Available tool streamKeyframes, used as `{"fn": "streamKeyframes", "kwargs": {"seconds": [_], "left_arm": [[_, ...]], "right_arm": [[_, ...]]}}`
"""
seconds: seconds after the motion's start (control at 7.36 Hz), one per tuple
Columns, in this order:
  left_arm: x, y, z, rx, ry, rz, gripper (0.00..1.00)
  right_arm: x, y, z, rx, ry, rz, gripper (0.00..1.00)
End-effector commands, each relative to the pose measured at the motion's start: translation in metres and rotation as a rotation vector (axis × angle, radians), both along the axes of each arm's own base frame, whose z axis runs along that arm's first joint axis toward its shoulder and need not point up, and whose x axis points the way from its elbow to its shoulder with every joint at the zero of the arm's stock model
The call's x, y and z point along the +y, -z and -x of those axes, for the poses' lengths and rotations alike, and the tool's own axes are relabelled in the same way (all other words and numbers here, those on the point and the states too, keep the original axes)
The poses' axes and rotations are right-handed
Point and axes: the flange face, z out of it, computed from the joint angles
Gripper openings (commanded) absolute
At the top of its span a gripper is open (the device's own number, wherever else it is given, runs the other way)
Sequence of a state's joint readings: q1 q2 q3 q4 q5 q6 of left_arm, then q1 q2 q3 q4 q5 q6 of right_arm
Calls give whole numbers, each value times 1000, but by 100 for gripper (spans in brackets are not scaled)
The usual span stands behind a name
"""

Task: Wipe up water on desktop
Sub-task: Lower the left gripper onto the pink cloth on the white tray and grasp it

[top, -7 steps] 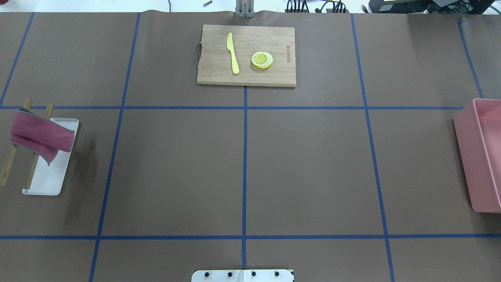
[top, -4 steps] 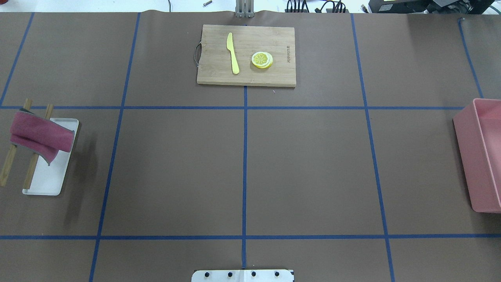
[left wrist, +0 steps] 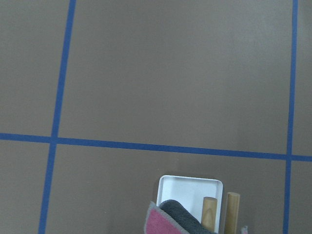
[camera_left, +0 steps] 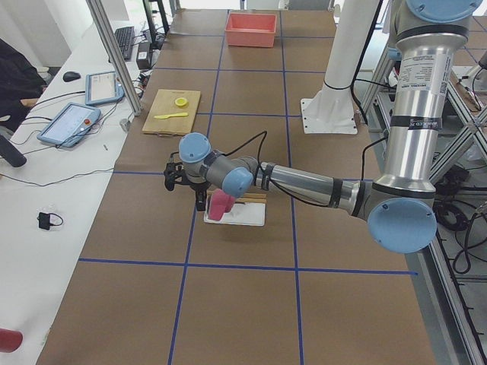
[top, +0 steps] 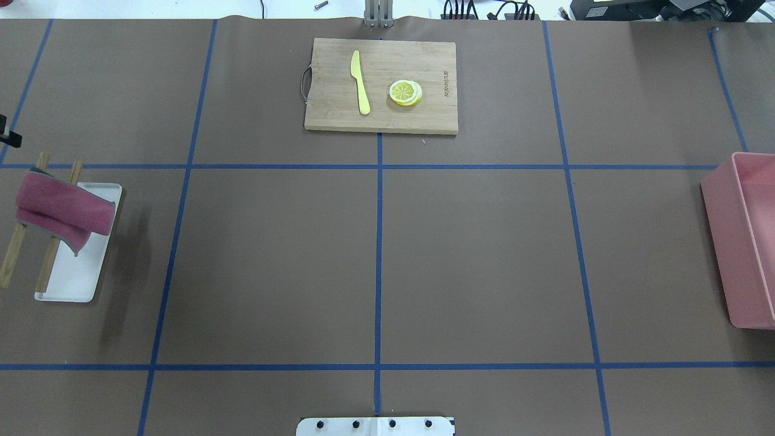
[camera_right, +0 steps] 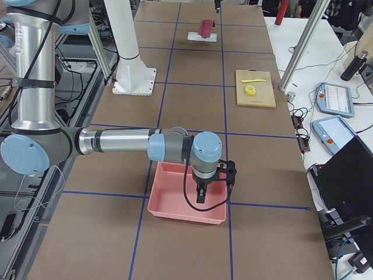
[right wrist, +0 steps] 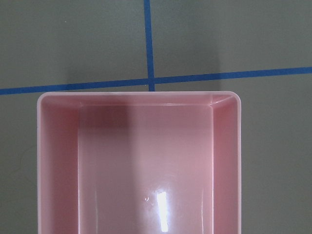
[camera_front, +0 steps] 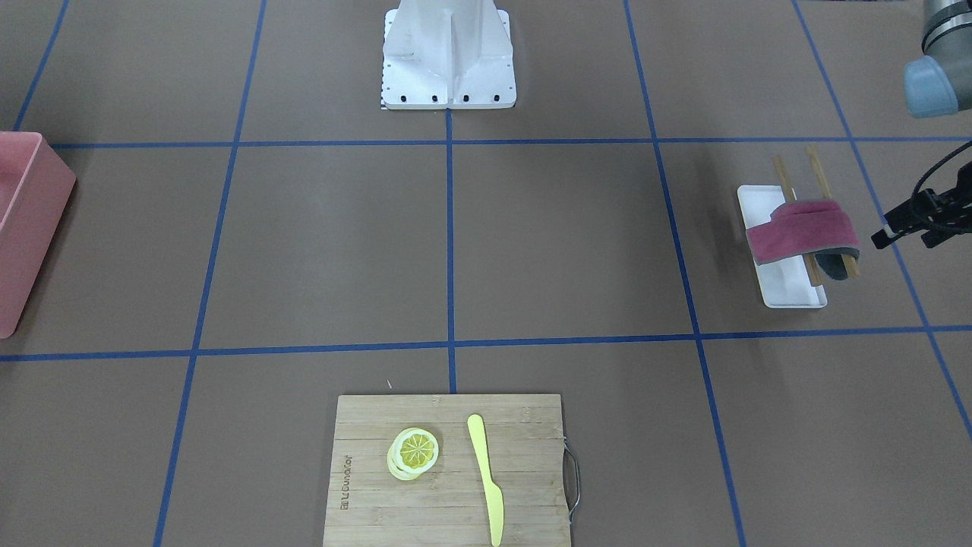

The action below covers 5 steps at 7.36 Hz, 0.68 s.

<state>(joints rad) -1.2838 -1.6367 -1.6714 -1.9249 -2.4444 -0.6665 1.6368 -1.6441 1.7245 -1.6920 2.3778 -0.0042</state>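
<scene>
The brown desktop [top: 272, 260] with its blue tape grid shows no water that I can make out. A maroon cloth with a grey back [top: 57, 209] hangs over two wooden rails [top: 12, 257] above a small white tray [top: 72, 284] at the far left. My left gripper [camera_front: 905, 237] hovers just beyond the cloth [camera_front: 797, 232], apart from it, with its jaws apart and empty. Only its tip shows in the overhead view [top: 7, 138]. My right gripper [camera_right: 201, 195] hangs over the pink bin [camera_right: 180, 213]; it is open.
A bamboo cutting board [top: 418, 57] at the far middle carries a yellow knife [top: 360, 82] and lemon slices [top: 405, 92]. The pink bin [top: 726, 242] stands at the right edge. The white robot base [camera_front: 448, 61] is at the near middle.
A black tip of my left gripper has come into the overhead view at the left edge, beyond the cloth. Nothing on the table has moved.
</scene>
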Motion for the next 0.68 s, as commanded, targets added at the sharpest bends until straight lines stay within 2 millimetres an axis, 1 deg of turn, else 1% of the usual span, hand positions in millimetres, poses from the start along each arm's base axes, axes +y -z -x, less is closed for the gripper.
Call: {"fn": "streamKeyframes", "kwargs": {"seconds": [0.0,0.27,0.41,0.54], "left_arm": [[6,2,-30,19,-16,20,98],[6,-5,-31,14,-18,29,84],[6,-10,-32,11,-23,37,84],[6,-10,-37,10,-31,37,84]], "right_arm": [[0,-1,0,-5,-1,3,100],[-1,-1,1,-8,-1,5,100],[-1,0,2,-14,-2,10,100],[-1,2,2,-23,-1,9,100]]}}
